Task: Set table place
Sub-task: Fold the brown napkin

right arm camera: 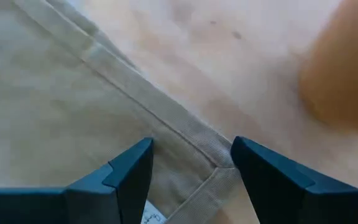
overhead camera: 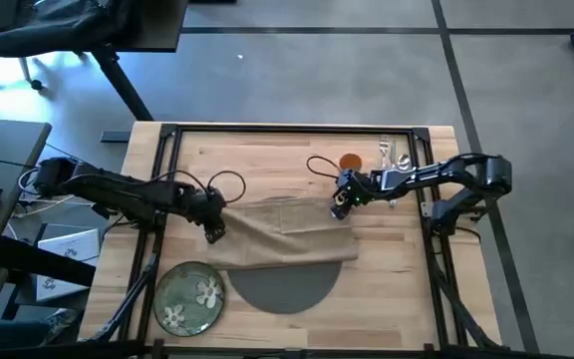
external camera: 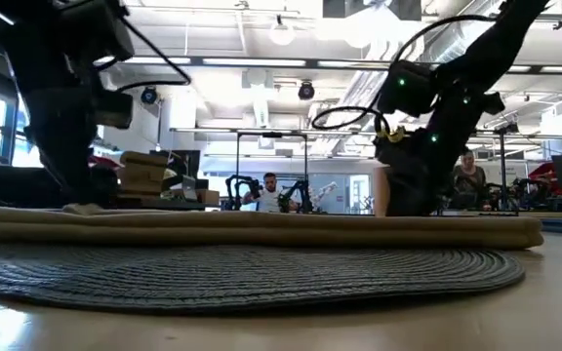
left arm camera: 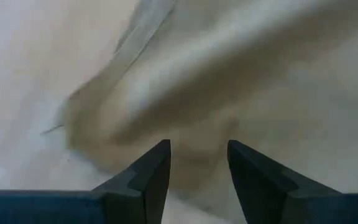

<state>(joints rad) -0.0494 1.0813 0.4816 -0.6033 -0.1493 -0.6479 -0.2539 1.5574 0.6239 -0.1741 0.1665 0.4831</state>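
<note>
At the near left of the table (overhead camera: 267, 140) lies the green plate (overhead camera: 189, 295) with white flowers, alone on the wood. To its right the round dark placemat (overhead camera: 285, 287) is half covered by the tan napkin (overhead camera: 282, 234), which is spread wide across the middle of the table and over the far part of the mat.

The left gripper (overhead camera: 213, 231) is down at the left end of the napkin. In the left wrist view its fingers (left arm camera: 146, 180) stand apart with the cloth between and under them; if they already touch the cloth I cannot tell.

The right gripper (overhead camera: 339, 209) is at the far right corner of the napkin. Its fingers (right arm camera: 126, 174) are also spread, one on each side of the hemmed corner, above the cloth.

Beyond this gripper stands the small orange cup (overhead camera: 350, 162), and just right of it the silver cutlery (overhead camera: 395, 158) lies near the far right corner of the table
</note>
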